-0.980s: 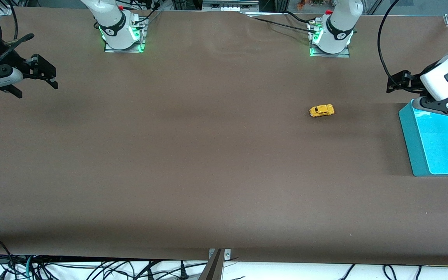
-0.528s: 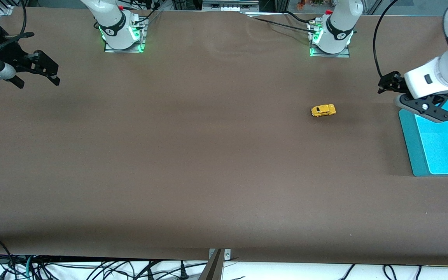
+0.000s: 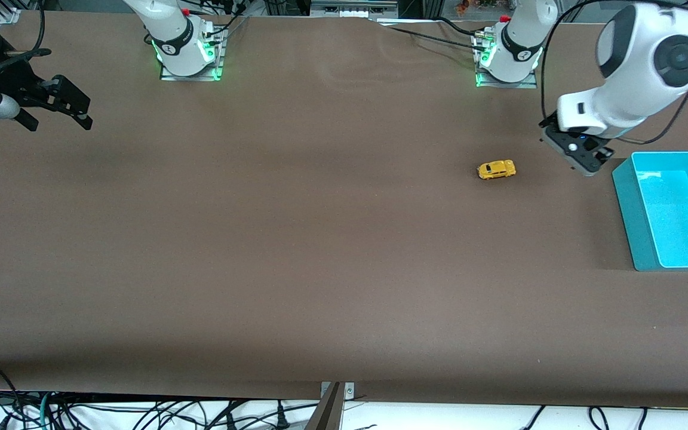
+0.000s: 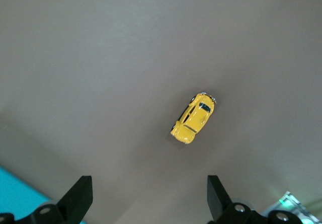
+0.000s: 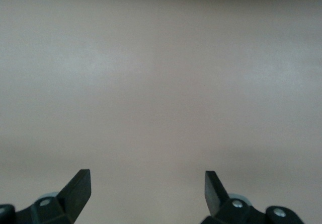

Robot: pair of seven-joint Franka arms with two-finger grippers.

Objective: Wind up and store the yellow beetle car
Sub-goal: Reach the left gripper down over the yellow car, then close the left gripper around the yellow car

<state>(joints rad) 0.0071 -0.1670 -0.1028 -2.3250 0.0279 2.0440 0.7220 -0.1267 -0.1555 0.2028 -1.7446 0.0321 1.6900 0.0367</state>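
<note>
While the yellow beetle car (image 3: pixel 496 169) sits alone on the matte brown table (image 3: pixel 296 257), both arms hang above the cloth. Small, glossy and round-backed, the car rests on its black wheels toward the left arm's end of the table, well apart from the smooth turquoise plastic bin (image 3: pixel 630 209). Between car and bin, the left gripper (image 4: pixel 147 196) hovers over bare table with its flat black fingers spread wide, the car lying clear of them. Well apart from the car, at the right arm's end, the right gripper (image 5: pixel 148 191) waits, fingers likewise spread.
</note>
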